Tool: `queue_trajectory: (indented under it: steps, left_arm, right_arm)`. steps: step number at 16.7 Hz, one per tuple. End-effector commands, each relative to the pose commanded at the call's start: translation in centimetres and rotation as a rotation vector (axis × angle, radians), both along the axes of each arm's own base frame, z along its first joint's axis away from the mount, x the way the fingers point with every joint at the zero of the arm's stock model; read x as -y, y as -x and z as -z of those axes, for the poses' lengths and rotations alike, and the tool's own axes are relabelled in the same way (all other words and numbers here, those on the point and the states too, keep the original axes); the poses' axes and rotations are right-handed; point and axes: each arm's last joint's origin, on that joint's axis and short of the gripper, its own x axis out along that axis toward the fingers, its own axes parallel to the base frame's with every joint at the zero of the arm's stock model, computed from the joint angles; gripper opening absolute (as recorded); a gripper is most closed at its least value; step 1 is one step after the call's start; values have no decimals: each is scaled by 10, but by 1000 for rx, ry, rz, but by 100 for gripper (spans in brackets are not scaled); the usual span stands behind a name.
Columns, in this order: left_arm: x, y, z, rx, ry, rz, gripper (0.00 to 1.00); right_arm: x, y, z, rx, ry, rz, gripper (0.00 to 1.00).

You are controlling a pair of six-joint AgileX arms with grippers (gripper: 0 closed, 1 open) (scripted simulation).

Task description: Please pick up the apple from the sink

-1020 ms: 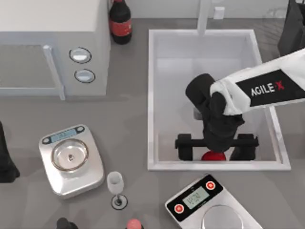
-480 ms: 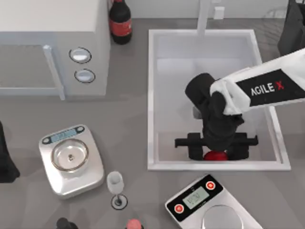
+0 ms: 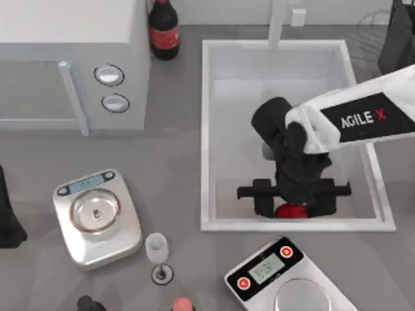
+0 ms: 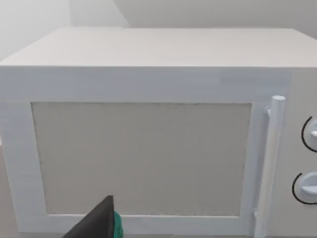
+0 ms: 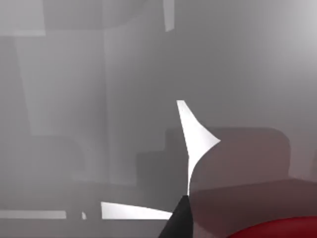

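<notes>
A grey table (image 3: 175, 168) carries everything here. At its far left stands a white microwave (image 3: 71, 58), with a dark cola bottle (image 3: 163, 26) just beside its right wall. Right of centre, the white sink (image 3: 207, 129) is set into the tabletop. Near the front left sits a silver kitchen scale (image 3: 97, 217), and a small wine glass (image 3: 157, 254) stands just beside it. A second scale (image 3: 285, 275) lies at the front edge, below the sink.

We note a glossy red apple (image 3: 290, 211), a smooth white sink (image 3: 207, 136), matt grey table (image 3: 175, 181), and brushed-metal scale (image 3: 97, 217).
</notes>
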Motion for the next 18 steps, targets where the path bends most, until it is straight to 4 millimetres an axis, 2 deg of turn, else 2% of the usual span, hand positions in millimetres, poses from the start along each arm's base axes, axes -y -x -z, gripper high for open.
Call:
queue_trajectory:
  steps: [2,5,9,12,14,16,18]
  left_arm:
    - [0,0,0,0,0,0,100]
    - [0,0,0,0,0,0,100]
    - [0,0,0,0,0,0,100]
    - [0,0,0,0,0,0,100]
    - [0,0,0,0,0,0,100]
    - [0,0,0,0,0,0,100]
    - [0,0,0,0,0,0,100]
  right_arm:
    - [-5,-7,-14,5,-3,0,0]
    - [-12,-18,-55,2,-2,0,0]
    - [-14,-20,-134,-31,18,0,0]
    - [-8,-11,-195,-34,20,0,0]
    - [-3,-4,-226,-18,11,0,0]
    - [1,1,-244,-4,2,0,0]
    - [1,2,-246,-2,1,0,0]
